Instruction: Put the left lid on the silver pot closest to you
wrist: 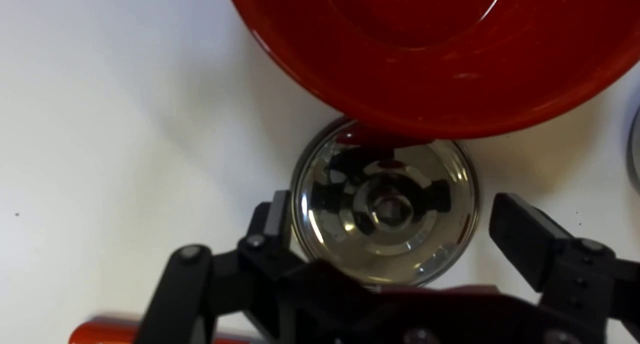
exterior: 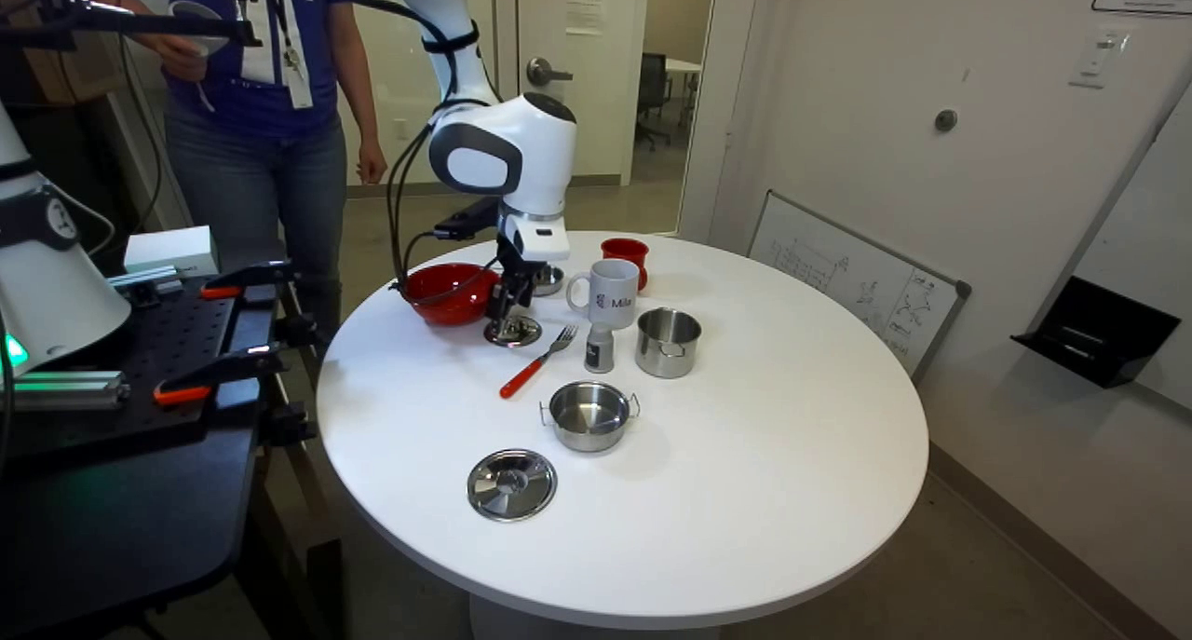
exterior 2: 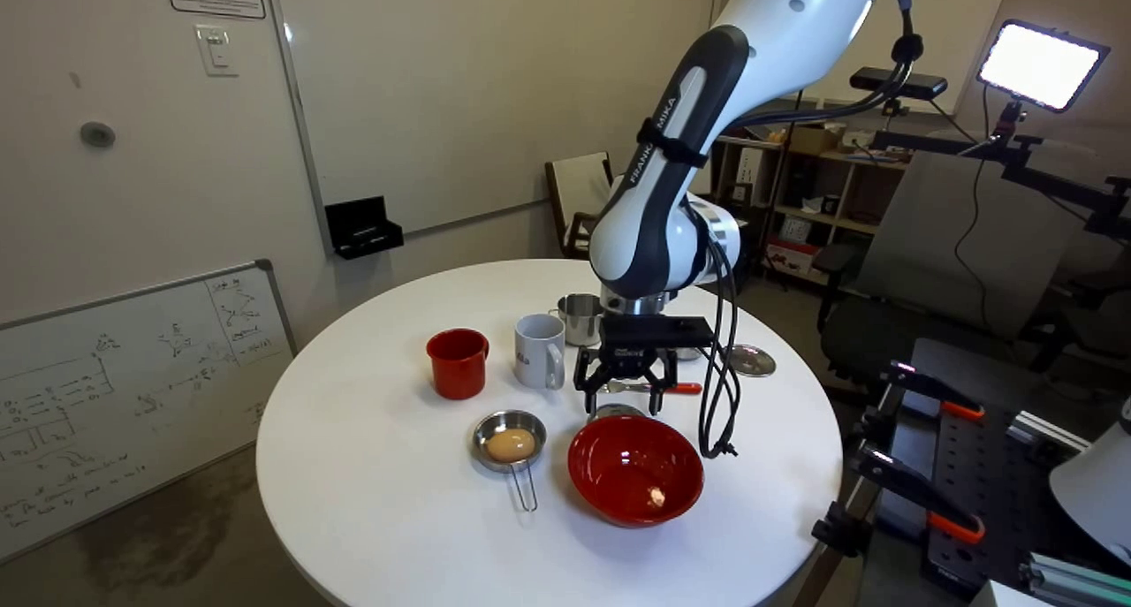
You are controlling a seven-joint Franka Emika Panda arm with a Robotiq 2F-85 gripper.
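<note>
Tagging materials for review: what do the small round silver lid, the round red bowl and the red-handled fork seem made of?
Small round silver lid: polished metal, most likely; it mirrors its surroundings.
Round red bowl: glossy, with bright highlights; ceramic, enamel or plastic, the look leaves it open.
Red-handled fork: silvery tines, probably metal; plain red handle, perhaps plastic.

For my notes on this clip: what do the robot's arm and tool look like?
The Franka Panda arm is white and rounded, with dark grey panels and "FRANKA" lettering; a black strap hides part of the next word. Black cables run along it and loop beside the tool, which is black, with two jointed fingers and round grey screw heads.
</note>
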